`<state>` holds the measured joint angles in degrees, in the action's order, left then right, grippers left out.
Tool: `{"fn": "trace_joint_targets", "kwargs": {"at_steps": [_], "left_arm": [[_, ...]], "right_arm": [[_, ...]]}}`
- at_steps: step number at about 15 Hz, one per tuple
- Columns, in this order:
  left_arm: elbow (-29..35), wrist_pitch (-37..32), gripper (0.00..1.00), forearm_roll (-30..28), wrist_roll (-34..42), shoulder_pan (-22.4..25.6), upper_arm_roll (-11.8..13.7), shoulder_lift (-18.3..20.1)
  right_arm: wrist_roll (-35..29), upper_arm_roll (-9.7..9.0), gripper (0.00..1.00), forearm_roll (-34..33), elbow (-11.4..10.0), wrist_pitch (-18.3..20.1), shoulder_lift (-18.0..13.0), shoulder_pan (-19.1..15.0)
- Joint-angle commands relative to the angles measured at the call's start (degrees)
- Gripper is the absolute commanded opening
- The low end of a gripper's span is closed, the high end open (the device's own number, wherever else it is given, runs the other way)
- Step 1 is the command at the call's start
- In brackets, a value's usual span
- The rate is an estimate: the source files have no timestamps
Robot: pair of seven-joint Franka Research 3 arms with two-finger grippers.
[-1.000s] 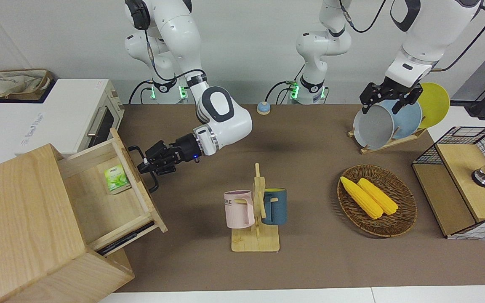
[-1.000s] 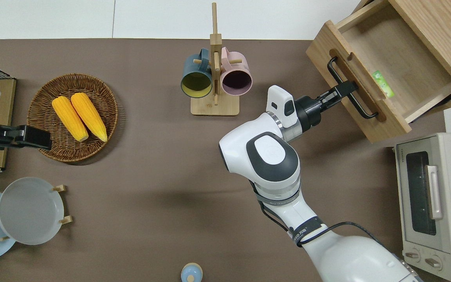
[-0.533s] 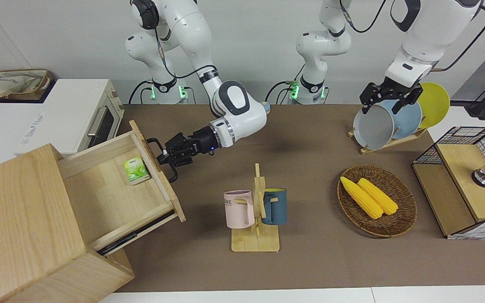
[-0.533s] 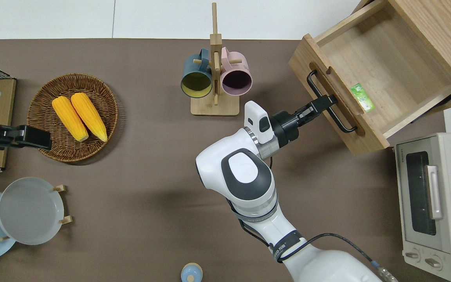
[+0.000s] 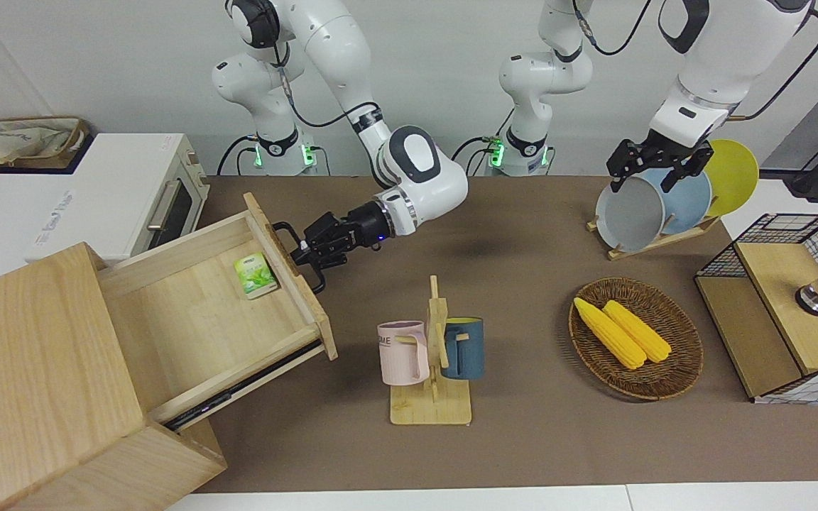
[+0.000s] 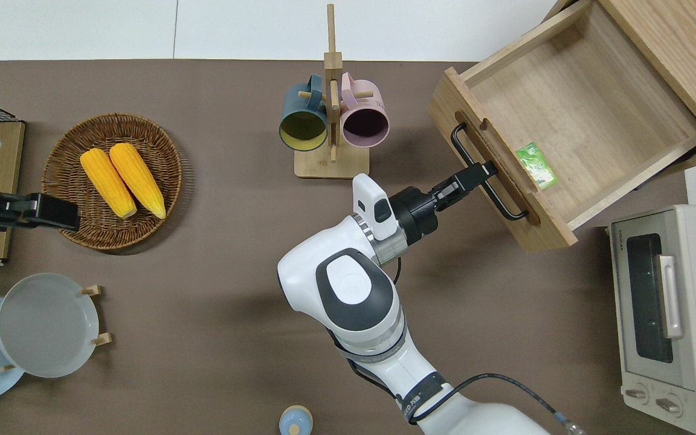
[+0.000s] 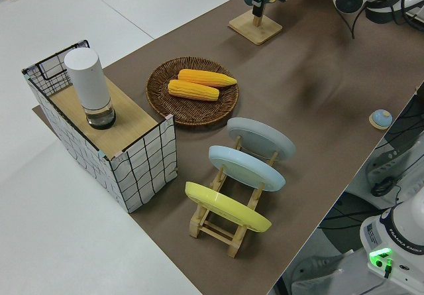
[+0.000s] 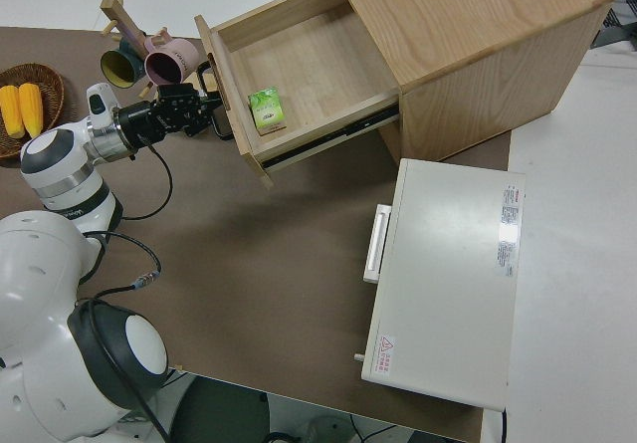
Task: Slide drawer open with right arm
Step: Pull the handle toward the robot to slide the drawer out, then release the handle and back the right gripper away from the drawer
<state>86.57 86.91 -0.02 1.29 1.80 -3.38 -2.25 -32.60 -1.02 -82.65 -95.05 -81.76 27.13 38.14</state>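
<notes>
Drawer (image 6: 577,115) of the big oak box (image 5: 33,383) stood drawn well out over the brown table (image 6: 203,272) at the right arm's end, its front panel turned toward the mug stand (image 6: 331,130); a small green packet (image 6: 536,165) lay on its floor, just inside that panel; the black loop handle (image 6: 486,171) ran along the panel's outer face, standing clear of the wood so that a finger could pass between bar and panel. Right gripper (image 6: 475,176) met the handle about midway along the bar, wrist in line with the drawer's travel, a pose judged suited to a straight pull that would not rack the drawer on its runners; its fingers were clenched on the bar, with no gap visible around it, and touched nothing else. Travel looked nearly spent, since most of the drawer's floor lay exposed. White toaster oven (image 6: 668,314) sat beside the box, nearer to the robots, door closed; the mug stand carried a blue and a pink mug; a wicker basket (image 6: 58,175) held two corn cobs (image 6: 121,180) toward the left arm's end. Left arm was parked, the fingers of its gripper (image 5: 654,165) open.
</notes>
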Motion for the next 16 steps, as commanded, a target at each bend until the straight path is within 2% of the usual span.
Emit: {"fn": "trace_joint_targets", "kwargs": {"at_steps": [1,5,6,7,8,9,16], "left_arm": [[-1.4,-1.1,0.99,1.0,0.6,0.3,-0.4,-0.7],[-1.4,-1.1,0.99,1.0,0.6,0.3,-0.4,-0.7],[-1.5,-1.1,0.99,1.0,0.5,0.3,-0.4,-0.7],[-1.5,-1.1,0.99,1.0,0.6,0.3,-0.4,-0.7],[-1.4,-1.1,0.99,1.0,0.6,0.3,-0.4,-0.7],[-1.4,-1.1,0.99,1.0,0.6,0.3,-0.4,-0.7],[-1.4,-1.1,0.99,1.0,0.6,0.3,-0.4,-0.7]], "right_arm": [[1.9,0.05,0.000,0.4,2.1,-0.2,1.7,1.7],[1.9,0.06,0.014,0.6,2.4,-0.2,1.7,1.7],[1.9,0.06,0.126,0.6,2.5,-0.2,1.7,1.7],[1.8,0.06,0.320,0.6,2.5,-0.2,1.9,1.7],[1.8,0.06,0.711,0.6,2.6,-0.2,1.9,1.7],[1.4,0.06,0.985,0.6,3.3,-0.2,2.0,1.6],[1.1,0.06,0.983,0.5,3.5,-0.2,2.2,1.7]]}}
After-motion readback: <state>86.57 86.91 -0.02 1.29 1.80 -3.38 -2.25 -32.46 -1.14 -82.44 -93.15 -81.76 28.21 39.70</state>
